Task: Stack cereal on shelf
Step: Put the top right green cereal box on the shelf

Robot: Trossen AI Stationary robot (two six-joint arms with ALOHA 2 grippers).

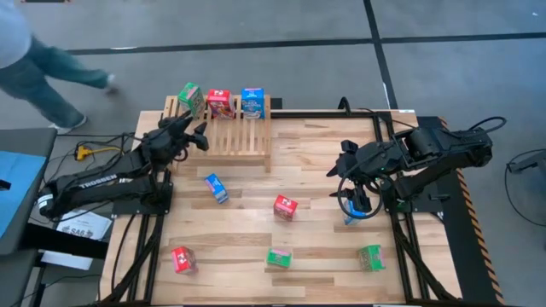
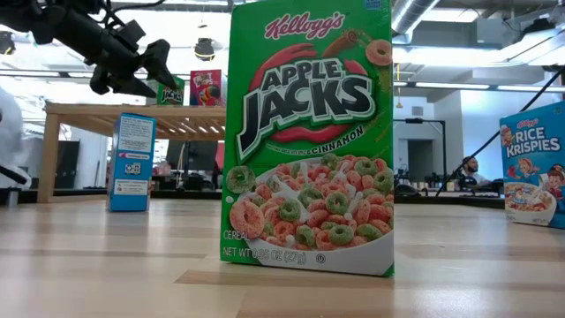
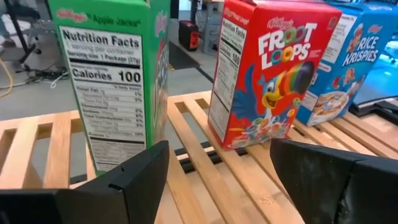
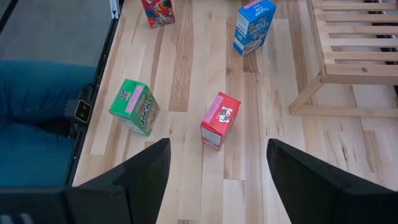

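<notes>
Left claw (image 1: 203, 136) hovered at the near-left edge of the shelf (image 1: 241, 137), its fingers (image 3: 134, 180) spread apart with nothing between them, pointing at the boxes already standing along the rack's far side: a green Apple Jacks box (image 1: 191, 97) at the left, a red Froot Loops box (image 1: 220, 103) in the middle and a blue Rice Krispies box (image 1: 252, 102) at the right, all upright and just beside one another on the slats. The left arm reached in from the desk's left side. The right claw (image 1: 345, 160) hung above the desk (image 1: 324, 243) on the right, its fingers also apart and empty, the arm folded back toward the desk's right edge. Loose cereal lay scattered on the planks: a blue box (image 1: 216, 188) just in front of the shelf, a red one (image 1: 286, 207) near the middle, another red one (image 1: 182, 259) at front left, a green one (image 1: 279, 257) at front centre, another green one (image 1: 371, 257) at front right, and a blue one (image 1: 356, 211) below the right claw. A person's legs (image 1: 43, 77) showed beyond the desk's far-left corner.
</notes>
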